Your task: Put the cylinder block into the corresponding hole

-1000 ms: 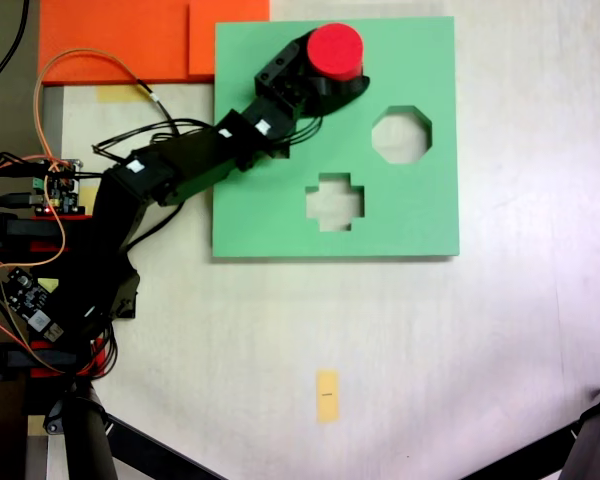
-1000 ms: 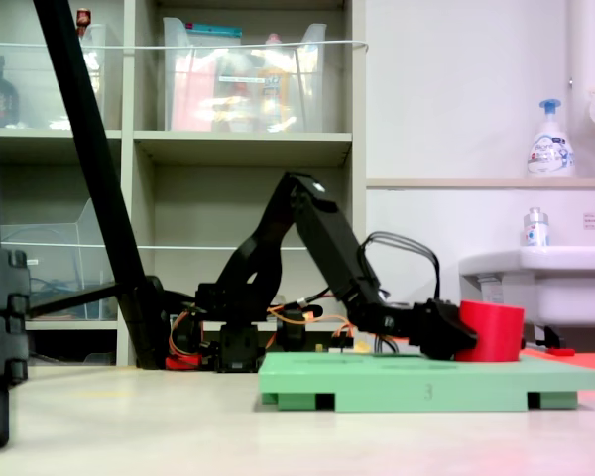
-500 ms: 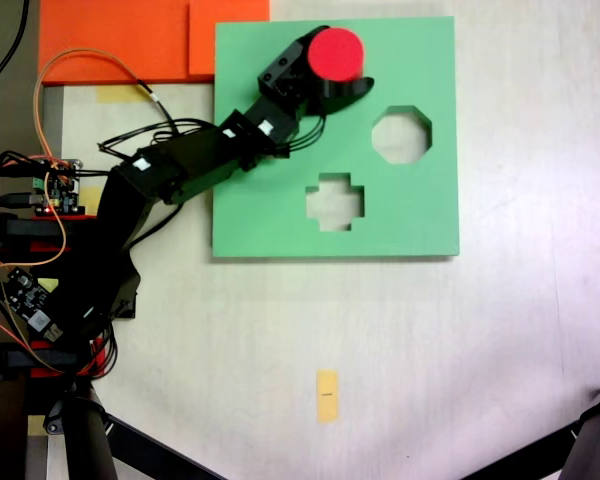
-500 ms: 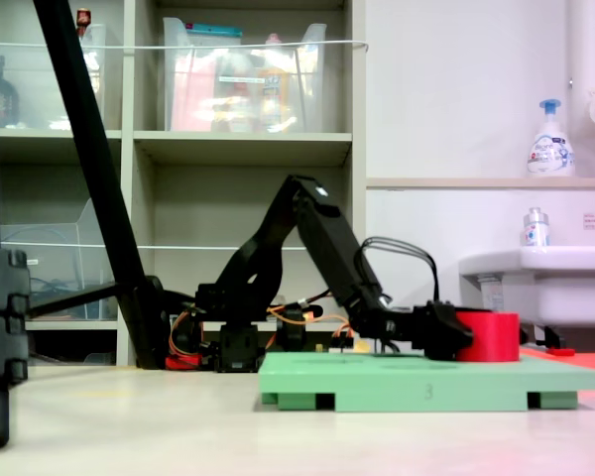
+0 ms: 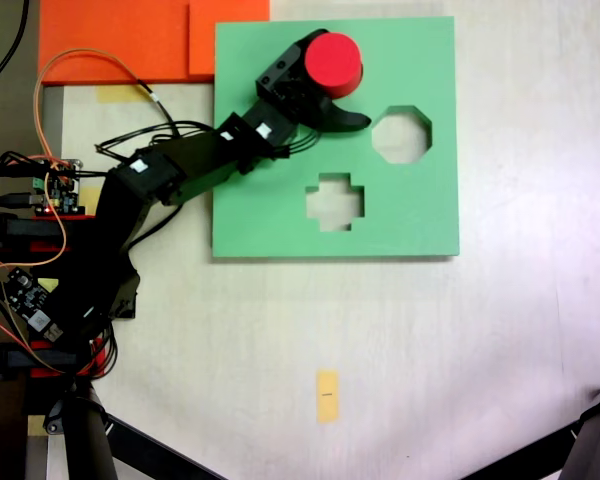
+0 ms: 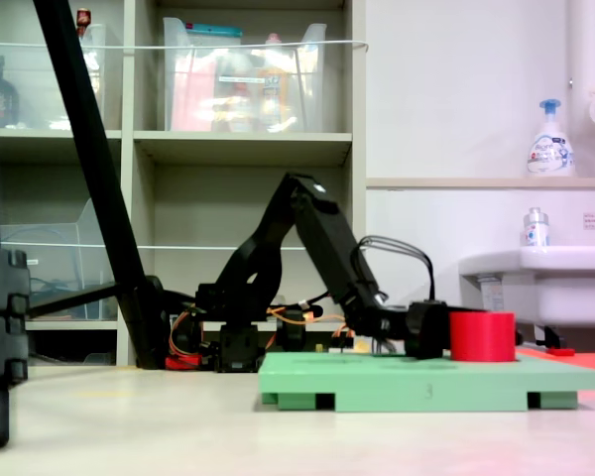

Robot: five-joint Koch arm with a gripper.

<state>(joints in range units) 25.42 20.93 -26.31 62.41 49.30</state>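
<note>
While its jaws stand spread apart, the end effector (image 5: 342, 88) sits released beside the cylinder block (image 5: 333, 64). In both exterior views the red block (image 6: 483, 336) stands upright, sunk partly into the green foam board (image 5: 400, 215), covering the round hole. Octagonal (image 5: 401, 134) and cross-shaped (image 5: 334, 201) cut-outs lie nearby.

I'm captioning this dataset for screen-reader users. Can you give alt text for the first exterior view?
Overhead view: a black robot arm's open hand flanks a red cylinder block on a green foam board. The board's octagonal hole and cross-shaped hole are empty.
</note>
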